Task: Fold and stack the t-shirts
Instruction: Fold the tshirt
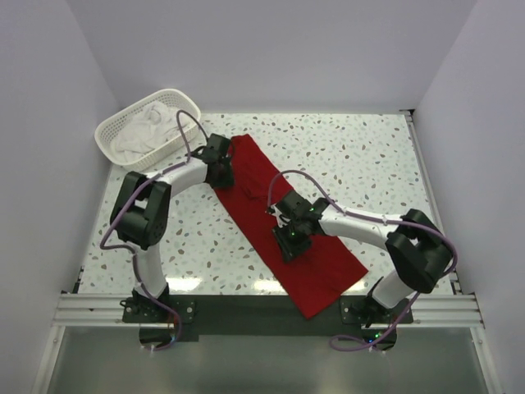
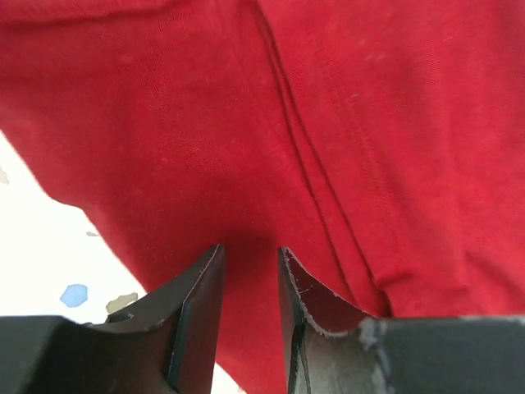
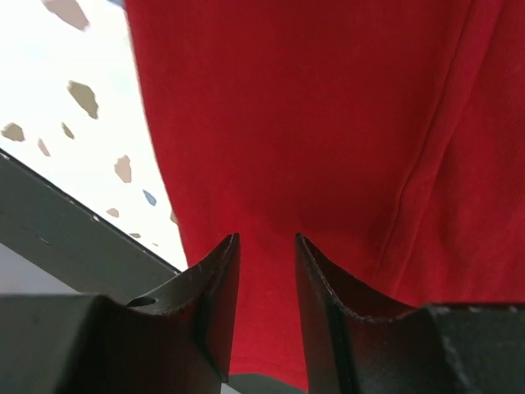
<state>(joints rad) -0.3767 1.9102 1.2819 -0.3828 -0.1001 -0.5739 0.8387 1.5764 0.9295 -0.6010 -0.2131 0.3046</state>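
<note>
The left pincer (image 2: 251, 250) is down on the red t-shirt (image 1: 324, 275). Its two dark fingers (image 2: 201, 304) stand close together with a narrow slot between them. Red cloth fills that slot, but I cannot tell whether they pinch it or only rest on it. From its wrist camera, a stitched seam runs down the cloth just right of the fingertips, and the shirt's edge and the pale speckled surface (image 1: 369, 156) show to the left. The right pincer (image 3: 267, 238) is in much the same state: fingers near each other, a slim gap, and red cloth showing in it, with the grip impossible to judge. A seam line runs down the cloth to its right, and the cloth's edge, the surface and a grey rail (image 3: 66, 238) show to its left. From above, the red t-shirt lies as a long narrow strip, slanting from the far left towards the near right, where its end overhangs the surface's near edge. The left pincer is at the strip's far end and the right pincer is about midway along it. Beyond the left arm, in the far left corner, stands a white lattice basket (image 1: 111, 135) holding crumpled white t-shirts (image 1: 152, 127).
</note>
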